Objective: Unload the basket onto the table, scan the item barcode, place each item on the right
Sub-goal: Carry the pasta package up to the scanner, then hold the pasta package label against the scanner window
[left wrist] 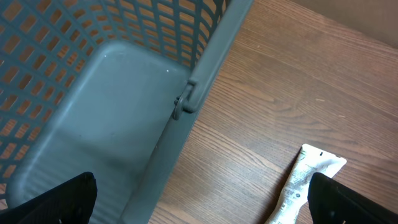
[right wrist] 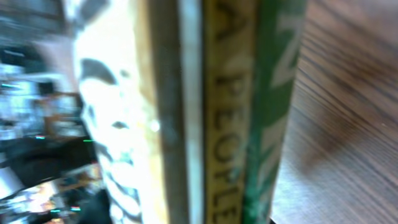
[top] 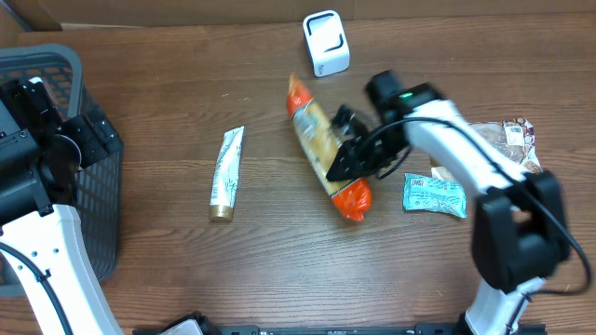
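Overhead: my R gripper (top: 352,160) is clamped on the snack bag (top: 315,130), orange at both ends, mid-worktop (top: 168,112) and near the white scanner (top: 326,42). R wrist cam: bag print fills the frame, blurry. My L gripper (left wrist: 205,205) gapes wide w/ nothing in it, over the basket (left wrist: 112,93) rim, w/ a white tube (left wrist: 305,183) nearby.
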`<state>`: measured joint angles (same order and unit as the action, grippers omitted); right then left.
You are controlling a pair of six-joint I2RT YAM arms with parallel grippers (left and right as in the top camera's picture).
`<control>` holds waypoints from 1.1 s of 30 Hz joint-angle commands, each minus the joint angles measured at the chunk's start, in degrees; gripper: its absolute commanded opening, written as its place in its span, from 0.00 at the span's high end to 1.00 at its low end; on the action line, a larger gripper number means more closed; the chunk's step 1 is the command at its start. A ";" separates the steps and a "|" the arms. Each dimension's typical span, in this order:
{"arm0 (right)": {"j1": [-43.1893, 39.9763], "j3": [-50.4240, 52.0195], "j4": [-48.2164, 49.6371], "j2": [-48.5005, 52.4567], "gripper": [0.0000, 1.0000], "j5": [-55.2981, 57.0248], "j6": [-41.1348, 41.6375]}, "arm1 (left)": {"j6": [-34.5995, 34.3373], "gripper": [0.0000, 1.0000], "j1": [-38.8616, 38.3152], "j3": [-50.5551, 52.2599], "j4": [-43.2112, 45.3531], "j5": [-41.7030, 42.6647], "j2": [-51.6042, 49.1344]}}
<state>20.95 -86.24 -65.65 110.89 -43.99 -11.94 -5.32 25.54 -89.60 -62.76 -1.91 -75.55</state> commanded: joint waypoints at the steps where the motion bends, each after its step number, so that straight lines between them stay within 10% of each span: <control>1: -3.87 -2.58 -1.81 -7.15 0.96 -22.75 -10.01 | 1.51 0.00 0.15 -0.28 0.00 0.46 -0.11; 20: -10.67 -5.18 -3.15 -10.51 0.97 -21.38 -8.57 | 1.51 0.00 0.17 -0.28 0.00 0.46 -0.11; 33: 3.34 -8.52 25.24 -5.66 0.96 66.27 7.96 | 1.51 0.00 0.15 -0.28 0.00 0.46 -0.11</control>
<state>22.57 -92.12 -47.05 105.01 -4.56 -4.91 -5.32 25.54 -89.60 -62.76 -1.91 -75.55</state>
